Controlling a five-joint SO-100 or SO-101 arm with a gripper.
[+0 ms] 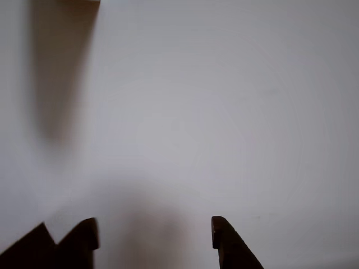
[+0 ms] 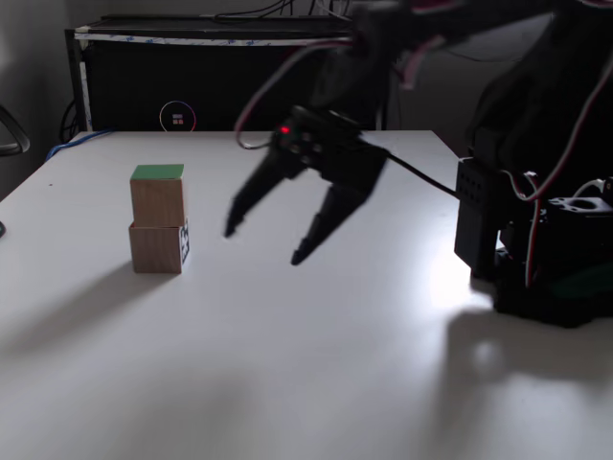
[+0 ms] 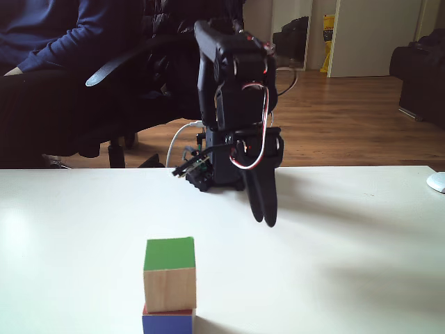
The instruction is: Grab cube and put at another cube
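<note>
The cube (image 2: pixel 158 193) is light wood with a green top. It sits squarely on top of another cube (image 2: pixel 158 247), which shows a black-and-white marker on its right side. In a fixed view from the front, the cube (image 3: pixel 170 275) rests on another cube (image 3: pixel 167 323), whose front face is blue. My gripper (image 2: pixel 263 246) hangs open and empty above the table. It is to the right of the stack and clear of it. My gripper (image 3: pixel 265 221) stands behind the stack here. In the other view, the gripper (image 1: pixel 154 221) has its fingertips spread over bare white table.
The arm's base (image 2: pixel 546 259) stands at the table's right side. A black box (image 2: pixel 192 86) with cables lines the far edge. A seated person's sleeve (image 3: pixel 55 28) and an office chair are behind the table (image 3: pixel 361 264). A white object (image 3: pixel 438 182) lies at its right edge.
</note>
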